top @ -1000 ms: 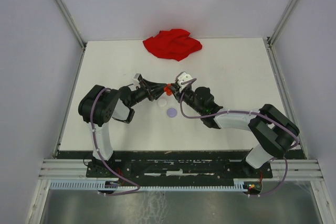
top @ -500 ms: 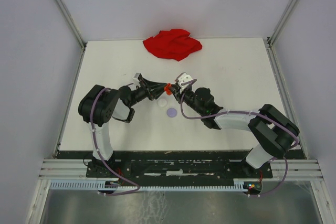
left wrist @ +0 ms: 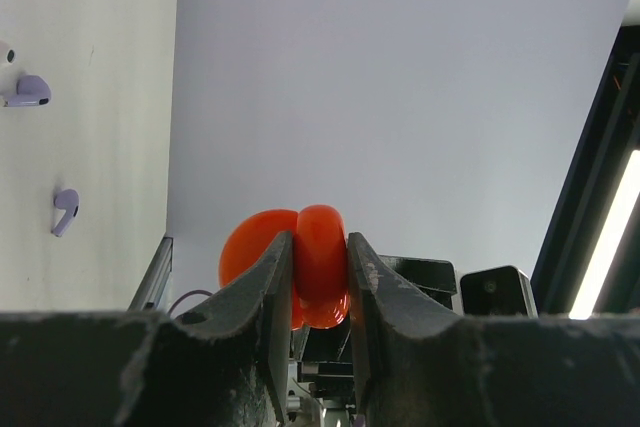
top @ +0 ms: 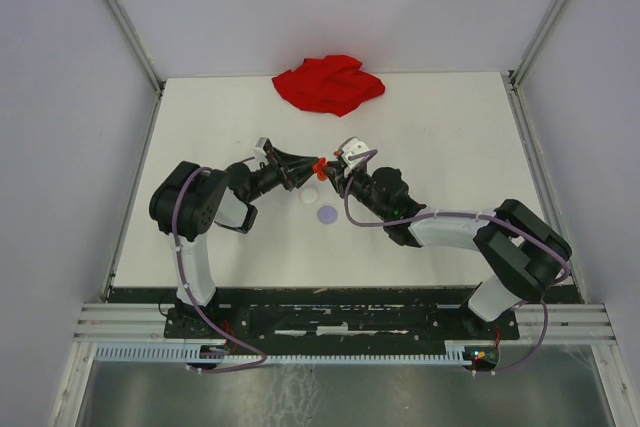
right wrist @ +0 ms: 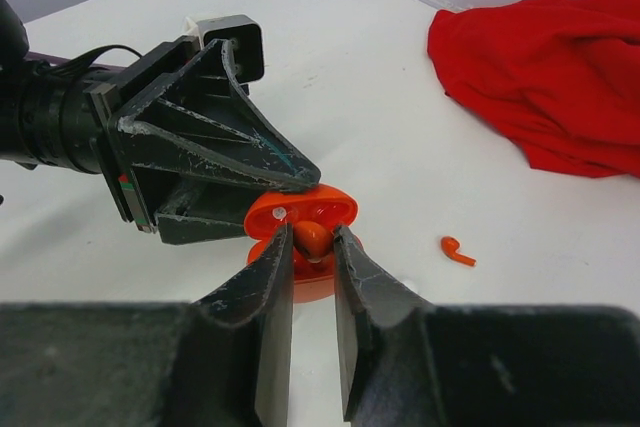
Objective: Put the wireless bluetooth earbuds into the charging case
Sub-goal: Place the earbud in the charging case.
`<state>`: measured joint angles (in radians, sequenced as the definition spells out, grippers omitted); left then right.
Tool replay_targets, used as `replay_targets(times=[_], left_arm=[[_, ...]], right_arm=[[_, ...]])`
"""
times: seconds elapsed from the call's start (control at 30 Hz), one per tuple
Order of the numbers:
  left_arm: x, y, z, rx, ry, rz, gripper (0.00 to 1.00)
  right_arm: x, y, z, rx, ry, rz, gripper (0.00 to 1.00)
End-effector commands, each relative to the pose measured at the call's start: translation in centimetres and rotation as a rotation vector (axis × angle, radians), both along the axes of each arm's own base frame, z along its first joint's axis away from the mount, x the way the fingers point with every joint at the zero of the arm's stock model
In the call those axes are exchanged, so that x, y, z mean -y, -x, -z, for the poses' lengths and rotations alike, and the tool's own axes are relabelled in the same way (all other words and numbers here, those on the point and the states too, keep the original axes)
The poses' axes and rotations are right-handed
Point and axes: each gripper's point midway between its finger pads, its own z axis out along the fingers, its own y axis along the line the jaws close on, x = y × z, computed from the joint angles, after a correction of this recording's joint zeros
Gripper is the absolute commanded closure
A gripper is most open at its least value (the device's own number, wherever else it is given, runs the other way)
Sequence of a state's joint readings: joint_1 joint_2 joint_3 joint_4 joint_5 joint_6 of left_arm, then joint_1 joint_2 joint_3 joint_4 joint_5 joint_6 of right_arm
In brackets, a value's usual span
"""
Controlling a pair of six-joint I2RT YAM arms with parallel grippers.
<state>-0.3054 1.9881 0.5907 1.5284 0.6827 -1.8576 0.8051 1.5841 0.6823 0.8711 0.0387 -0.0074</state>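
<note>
Red earbud (right wrist: 311,238) half hidden, pinched by right gripper (right wrist: 312,235), red charging case (right wrist: 327,209) clamped in left gripper (left wrist: 318,244)

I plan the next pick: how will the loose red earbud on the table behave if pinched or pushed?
The loose red earbud looks tiny and smooth, so it is probably very light and may slip from a pinch. Its rounded head and thin stem suggest it would skid or spin rather than roll far.
</note>
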Motion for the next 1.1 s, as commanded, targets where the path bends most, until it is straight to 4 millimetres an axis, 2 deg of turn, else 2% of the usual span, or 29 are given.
replay_targets(times=[0.0, 0.23, 0.43, 0.53, 0.67, 1.07], left_arm=[[-0.1, 0.4, -4.3, 0.195, 0.072, -0.004, 0.97], [0.0, 0.2, -3.5, 0.187, 0.059, -0.003, 0.97], [0.1, 0.2, -3.3, 0.19, 0.053, 0.002, 0.97], [0.1, 0.3, -3.3, 0.198, 0.049, 0.004, 0.97], [0.2, 0.2, -3.2, 0.201, 0.033, 0.003, 0.97], [0.2, 0.1, -3.1, 0.209, -0.033, -0.015, 0.97]], right_arm=[[-0.2, 0.8, -2.5, 0.0, -0.086, -0.012, 0.72], [0.6, 1.1, -5.3, 0.04, -0.138, 0.004, 0.52], [2.7, 0.4, -7.3, 0.036, -0.175, 0.119, 0.46], [4.3, -0.6, -6.4, -0.1, -0.125, 0.257, 0.46], [4.7, -0.5, -5.1, -0.258, 0.039, 0.299, 0.4], [5.0, -0.7, -2.4, -0.412, 0.179, 0.369, 0.36]])
